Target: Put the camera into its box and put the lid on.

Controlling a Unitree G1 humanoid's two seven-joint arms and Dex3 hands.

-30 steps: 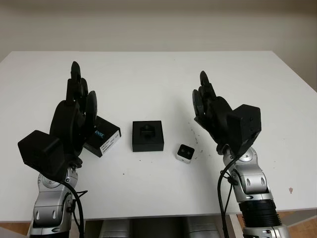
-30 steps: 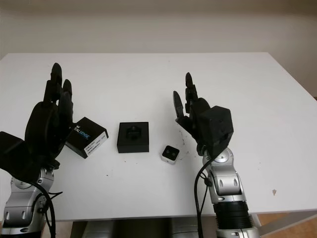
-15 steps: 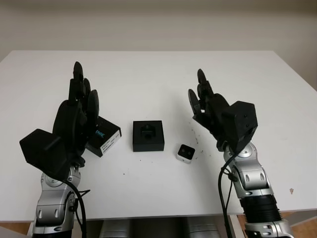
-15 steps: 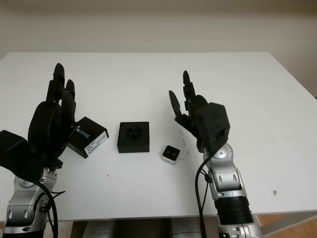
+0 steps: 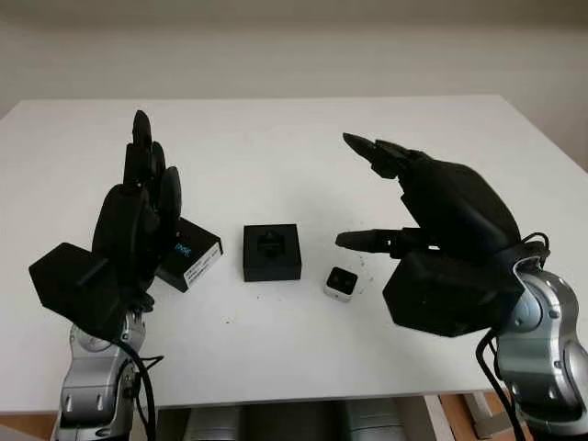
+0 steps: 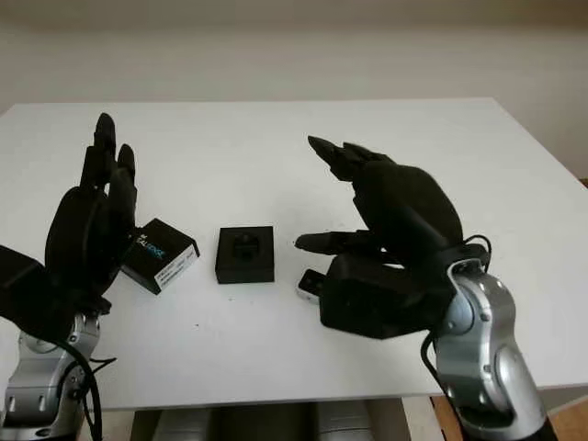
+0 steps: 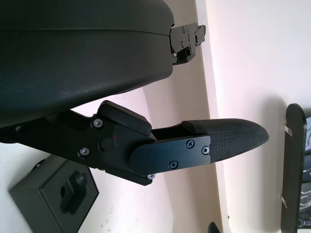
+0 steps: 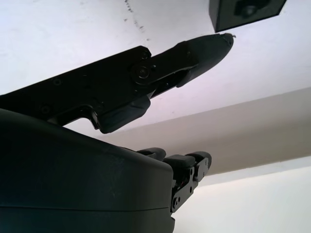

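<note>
The right robot hand (image 6: pixel 367 220) covers most of the camera (image 6: pixel 309 283) in the right eye view, leaving one corner. The left robot hand (image 5: pixel 129 230) hides the lid's (image 5: pixel 191 257) left end, and its label print is too small to read. The box (image 8: pixel 245 12) is cut by the right wrist view's edge. The tabletop's (image 5: pixel 276 147) near edge runs behind both forearms.

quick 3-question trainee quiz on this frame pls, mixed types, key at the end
1. True or false: the camera already sits inside the open box.
2. Which hand is nearer the camera? A) left hand B) right hand
3. Fill in: the lid lies on the table to the box's ____ side, partly behind the left hand.

Key: 1 false, it lies on the table beside the box. 2 B, raised over it, open. 3 left.
</note>
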